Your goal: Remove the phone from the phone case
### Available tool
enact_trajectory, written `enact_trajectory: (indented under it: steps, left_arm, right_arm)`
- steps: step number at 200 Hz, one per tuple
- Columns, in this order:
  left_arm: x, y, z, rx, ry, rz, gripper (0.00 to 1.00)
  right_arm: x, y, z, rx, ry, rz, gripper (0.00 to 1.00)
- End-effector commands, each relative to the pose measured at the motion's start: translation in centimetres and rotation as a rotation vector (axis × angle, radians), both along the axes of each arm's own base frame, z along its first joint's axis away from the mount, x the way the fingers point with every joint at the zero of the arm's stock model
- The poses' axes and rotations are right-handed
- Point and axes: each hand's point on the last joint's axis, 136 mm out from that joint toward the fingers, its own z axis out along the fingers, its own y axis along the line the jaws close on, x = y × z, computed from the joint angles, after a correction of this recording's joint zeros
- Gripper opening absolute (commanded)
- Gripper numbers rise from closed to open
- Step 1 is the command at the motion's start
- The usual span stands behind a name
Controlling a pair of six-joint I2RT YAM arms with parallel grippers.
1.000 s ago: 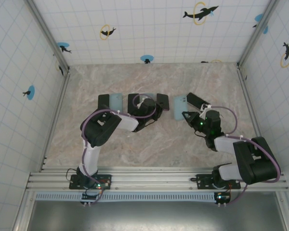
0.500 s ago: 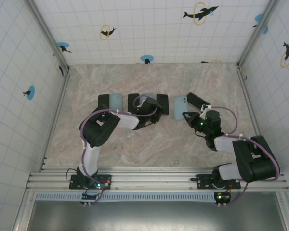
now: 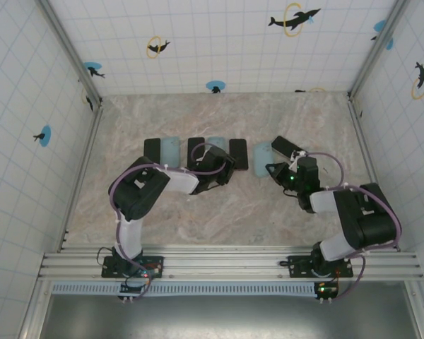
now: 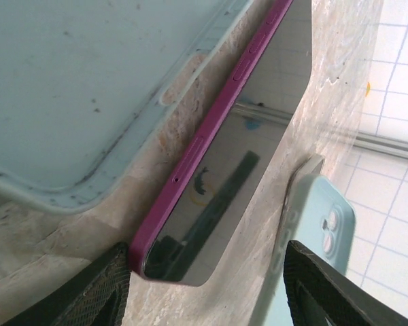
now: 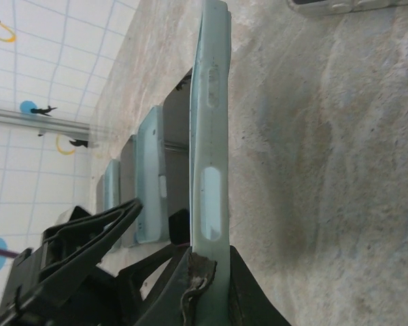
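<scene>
The left fingers (image 4: 88, 292) have just spread off the phone (image 4: 224, 170) — it lies freed, flat on the desk (image 4: 330, 61) beside the empty case (image 4: 75, 88) — while the right fingers (image 5: 153, 288) pinch a second case (image 5: 211, 136) by its edge.

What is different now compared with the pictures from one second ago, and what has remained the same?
The left gripper opened, let go of the purple-edged phone and drew back slightly toward its base. The phone now lies flat on the table. The right gripper stayed shut on the light-blue case, shifting only a little.
</scene>
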Motion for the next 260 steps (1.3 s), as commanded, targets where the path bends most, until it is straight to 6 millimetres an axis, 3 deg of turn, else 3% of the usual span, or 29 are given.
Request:
enact_trajectory:
  steps: [1,99,102,107,202,260]
  left_arm:
    - [-0.4,1.3,-0.7,0.036,0.023,0.005,0.62]
    - [0.6,1.5,-2.2,0.031,0.039,-0.013,0.62]
    - [1.3,0.9,-1.0,0.01,0.015,-0.014,0.62]
    - [1.6,0.7,-0.8,0.007,0.009,-0.015,0.62]
    - [2.4,0.7,0.8,0.002,-0.023,-0.023,0.62]
    - [2.9,0.4,4.5,-0.015,-0.101,-0.036,0.62]
  right_arm:
    - [2.2,0.1,1.3,-0.016,-0.074,-0.002,0.06]
    - [5.0,1.2,-0.5,-0.01,-0.058,0.019,0.09]
    - [5.0,1.2,-0.6,-0.013,-0.056,0.02,0.09]
    - [5.1,1.2,-0.7,-0.016,-0.055,0.021,0.09]
    - [6.8,1.5,-1.7,-0.055,-0.049,0.023,0.15]
    - [6.6,1.5,-1.3,-0.169,-0.06,0.082,0.36]
